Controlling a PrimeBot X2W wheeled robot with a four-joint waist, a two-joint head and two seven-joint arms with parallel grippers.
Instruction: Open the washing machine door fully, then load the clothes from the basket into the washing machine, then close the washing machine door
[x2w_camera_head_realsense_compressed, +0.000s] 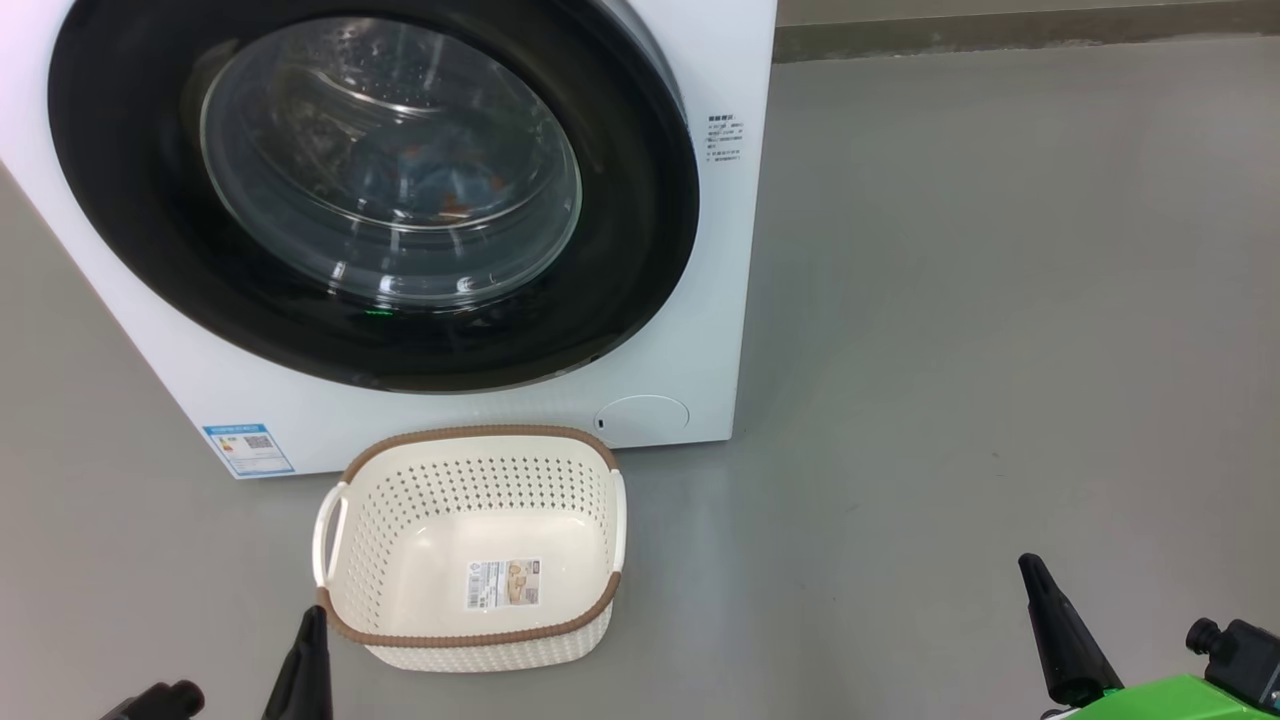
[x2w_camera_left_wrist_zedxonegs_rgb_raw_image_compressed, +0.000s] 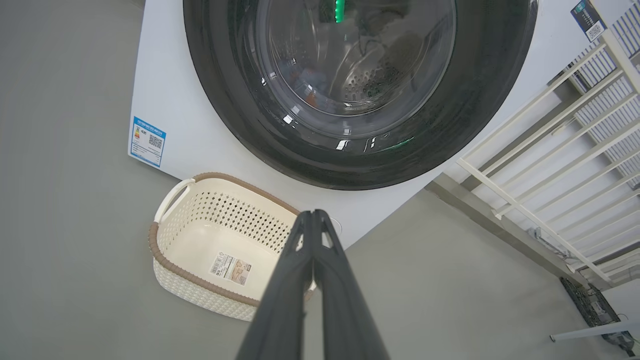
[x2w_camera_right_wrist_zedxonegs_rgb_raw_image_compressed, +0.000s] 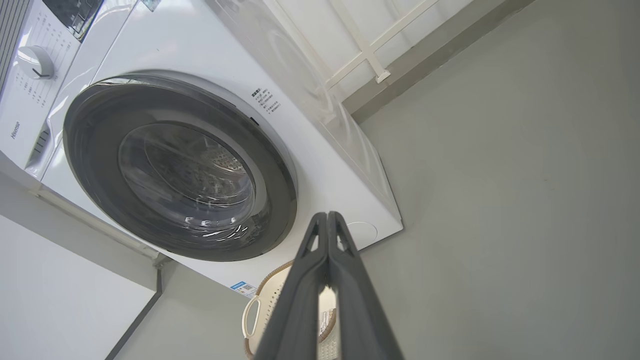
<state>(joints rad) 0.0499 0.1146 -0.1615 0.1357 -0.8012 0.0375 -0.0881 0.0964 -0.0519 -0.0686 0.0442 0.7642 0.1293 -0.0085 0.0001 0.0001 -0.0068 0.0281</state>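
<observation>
With the basket (x2w_camera_head_realsense_compressed: 470, 436) lying empty on the floor before the washer (x2w_camera_head_realsense_compressed: 720, 300) and the clothes (x2w_camera_head_realsense_compressed: 440, 185) showing blue and orange behind the bulging glass, the black-ringed door (x2w_camera_head_realsense_compressed: 640, 200) looks closed, so I judge it best to check it sits flush, with left pincer (x2w_camera_left_wrist_zedxonegs_rgb_raw_image_compressed: 313, 215) and right pincer (x2w_camera_right_wrist_zedxonegs_rgb_raw_image_compressed: 327, 216) pressed together, holding nothing.

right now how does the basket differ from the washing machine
The basket is small and cream with a brown rim; the washing machine is big and white. The basket is open-topped and empty; the washing machine has its door shut, with blue fabric behind the glass. Both stand on the grey floor.
</observation>
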